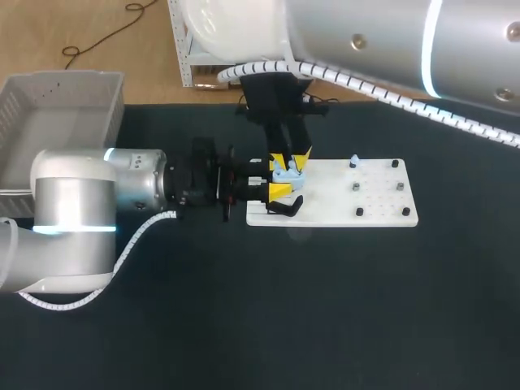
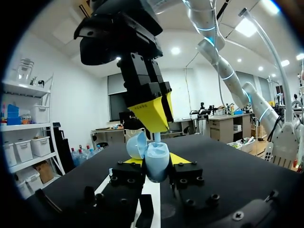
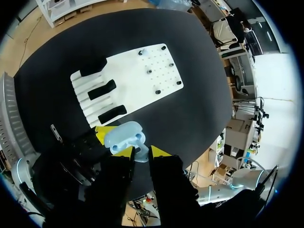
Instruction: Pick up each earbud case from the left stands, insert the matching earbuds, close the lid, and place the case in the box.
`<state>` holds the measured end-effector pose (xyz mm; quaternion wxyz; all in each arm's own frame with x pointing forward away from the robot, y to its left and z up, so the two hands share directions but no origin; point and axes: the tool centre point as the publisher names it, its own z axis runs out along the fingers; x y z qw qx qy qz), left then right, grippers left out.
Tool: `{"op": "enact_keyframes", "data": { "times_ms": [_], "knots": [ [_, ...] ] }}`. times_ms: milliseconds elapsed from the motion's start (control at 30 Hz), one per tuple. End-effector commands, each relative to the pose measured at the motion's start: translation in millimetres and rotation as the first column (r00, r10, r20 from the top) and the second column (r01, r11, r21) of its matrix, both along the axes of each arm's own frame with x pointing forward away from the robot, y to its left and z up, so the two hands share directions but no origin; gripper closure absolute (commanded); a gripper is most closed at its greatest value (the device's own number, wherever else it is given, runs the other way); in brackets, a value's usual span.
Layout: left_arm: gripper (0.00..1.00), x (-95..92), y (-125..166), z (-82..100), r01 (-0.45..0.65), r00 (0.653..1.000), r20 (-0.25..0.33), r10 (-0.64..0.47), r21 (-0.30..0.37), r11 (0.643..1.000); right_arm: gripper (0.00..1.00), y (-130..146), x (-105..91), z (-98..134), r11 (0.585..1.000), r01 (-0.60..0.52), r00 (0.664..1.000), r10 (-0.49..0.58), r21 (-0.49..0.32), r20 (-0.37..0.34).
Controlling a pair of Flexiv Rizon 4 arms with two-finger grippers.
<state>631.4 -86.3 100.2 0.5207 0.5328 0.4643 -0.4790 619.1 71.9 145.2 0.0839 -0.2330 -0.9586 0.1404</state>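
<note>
At board's (image 1: 374, 203) nine o'clock edge: gripping open case (image 3: 124, 135) with left claw (image 2: 157, 161), pinching earbud (image 2: 156, 137) into it with right claw (image 3: 141, 152); not yet closed, boxed.

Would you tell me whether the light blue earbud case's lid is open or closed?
Open: the light blue earbud case has its rounded lid swung back beside the body in the left wrist view.

Glossy pale-blue plastic on the earbud case (image 2: 155, 161), smooth matt white plastic for the stand board (image 1: 378, 207), matt black table (image 1: 284, 317), satin silver metal on the left arm (image 1: 73, 199).
</note>
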Motion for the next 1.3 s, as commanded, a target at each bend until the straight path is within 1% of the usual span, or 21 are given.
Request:
{"op": "enact_keyframes", "data": {
  "times_ms": [33, 567, 1233, 1300],
  "knots": [
    [1.00, -0.2, -1.0, -5.7, -0.004, 1.000, 0.002, 0.004, -0.014, 1.000, 1.00, -0.7, 0.5, -0.9, 1.000, 0.003, 1.000, -0.003, 0.000, -0.004],
    [1.00, -0.2, -1.0, -5.7, -0.004, 1.000, 0.002, 0.004, -0.014, 1.000, 1.00, -1.6, 0.2, -4.3, 1.000, 0.011, 1.000, -0.011, -0.006, -0.017],
    [1.00, -0.2, -1.0, -5.7, -0.004, 1.000, 0.002, 0.004, -0.014, 1.000, 1.00, -2.1, 4.5, -12.1, 1.000, 0.009, 1.000, -0.010, -0.019, -0.028],
    [1.00, -0.2, -1.0, -5.7, -0.004, 1.000, 0.002, 0.004, -0.014, 1.000, 0.73, -2.1, 4.7, -12.3, 1.000, 0.010, 1.000, -0.010, -0.019, -0.029]
  ]
}}
